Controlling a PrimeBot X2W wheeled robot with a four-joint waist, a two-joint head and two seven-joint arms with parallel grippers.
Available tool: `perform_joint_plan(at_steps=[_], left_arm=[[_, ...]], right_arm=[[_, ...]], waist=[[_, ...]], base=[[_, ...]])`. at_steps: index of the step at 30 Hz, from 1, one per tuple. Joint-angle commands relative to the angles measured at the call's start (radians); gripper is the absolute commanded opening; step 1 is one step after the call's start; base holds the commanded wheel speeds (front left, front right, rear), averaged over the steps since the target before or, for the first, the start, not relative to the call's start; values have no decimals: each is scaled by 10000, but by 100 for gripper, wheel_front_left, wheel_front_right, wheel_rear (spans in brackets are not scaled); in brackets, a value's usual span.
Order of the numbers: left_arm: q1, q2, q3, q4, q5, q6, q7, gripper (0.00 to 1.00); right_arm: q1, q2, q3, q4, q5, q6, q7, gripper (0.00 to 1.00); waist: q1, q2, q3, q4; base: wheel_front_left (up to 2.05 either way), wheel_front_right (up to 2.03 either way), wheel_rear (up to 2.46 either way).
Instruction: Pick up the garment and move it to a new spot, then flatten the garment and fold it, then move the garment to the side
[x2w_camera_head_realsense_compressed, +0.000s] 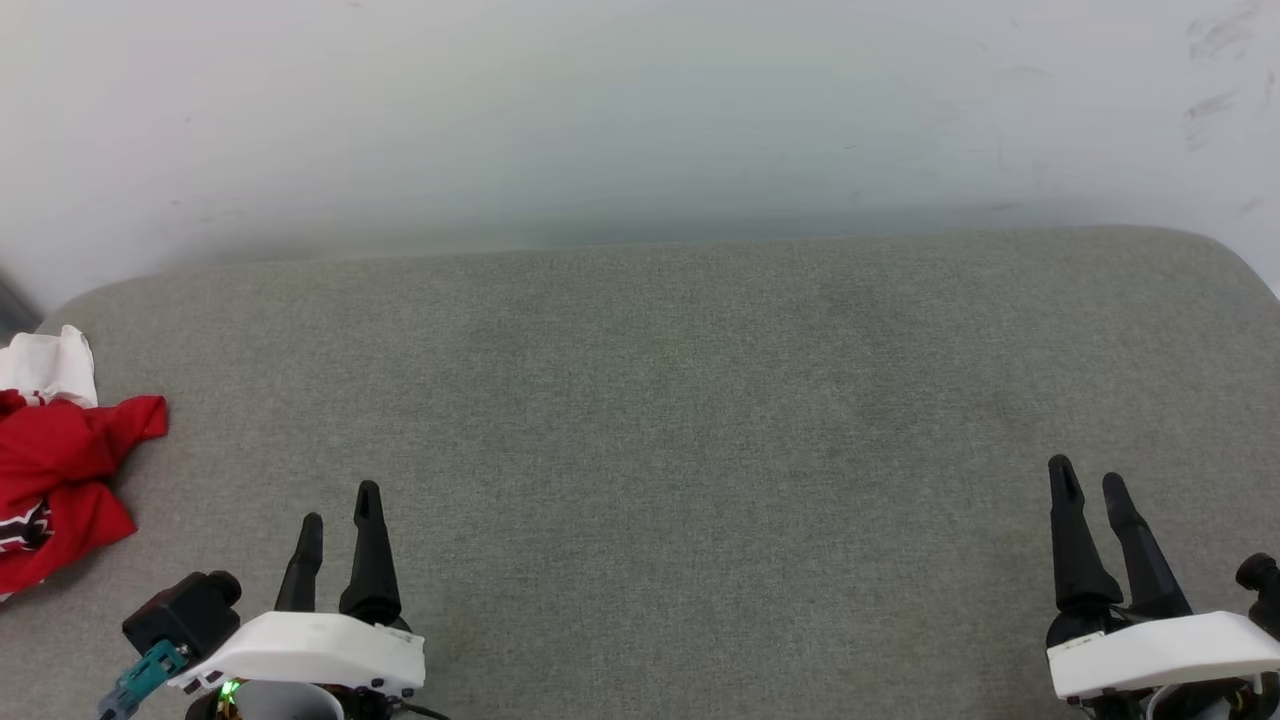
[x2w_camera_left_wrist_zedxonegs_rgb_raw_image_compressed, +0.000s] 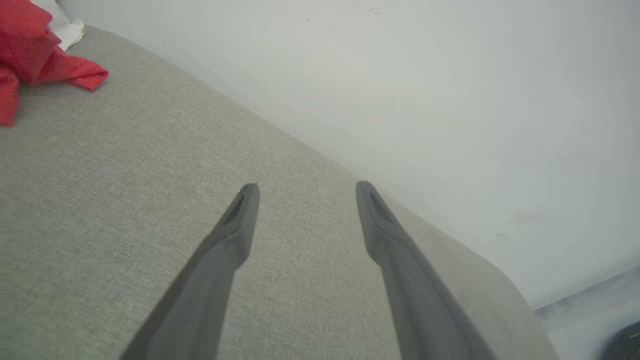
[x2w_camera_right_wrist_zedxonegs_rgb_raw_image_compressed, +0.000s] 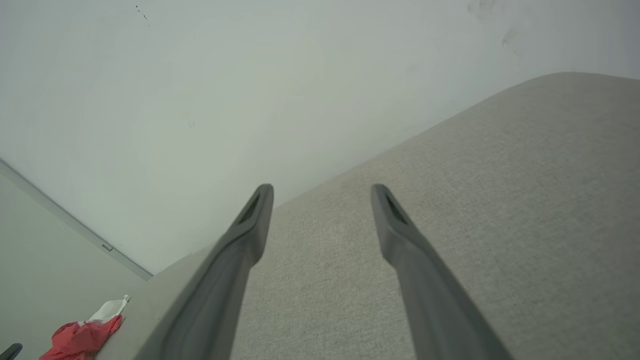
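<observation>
The garment (x2w_camera_head_realsense_compressed: 60, 470), red with a white sleeve, lies crumpled at the far left edge of the grey fabric surface (x2w_camera_head_realsense_compressed: 660, 420). It also appears as a red heap at the top left of the left wrist view (x2w_camera_left_wrist_zedxonegs_rgb_raw_image_compressed: 35, 50) and small at the bottom left of the right wrist view (x2w_camera_right_wrist_zedxonegs_rgb_raw_image_compressed: 82, 335). My left gripper (x2w_camera_head_realsense_compressed: 340, 505) hovers open near the front left, a short way right of the garment, holding nothing. At the front right my right gripper (x2w_camera_head_realsense_compressed: 1088, 478) is open too, far from the garment, with nothing between its fingers.
A pale wall (x2w_camera_head_realsense_compressed: 640, 110) rises just behind the grey surface. The surface has rounded back corners at left and right. A strip of floor (x2w_camera_left_wrist_zedxonegs_rgb_raw_image_compressed: 590, 320) lies beyond its far corner.
</observation>
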Motion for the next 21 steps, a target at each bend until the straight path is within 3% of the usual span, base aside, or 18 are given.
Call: perform_joint_plan(at_steps=[1,21], left_arm=[[-37,28,-43,-139,257,52,-92,100],[287,108,-410,-297,2432,-95,-631,100]], right_arm=[[-12,-13,12,-201,-281,2,-89,100],[366,-11,184,-625,-2464,1,-630,100]], waist=[[-1,0,2,0],[-1,0,26,10]], base=[[0,0,0],[0,0,0]])
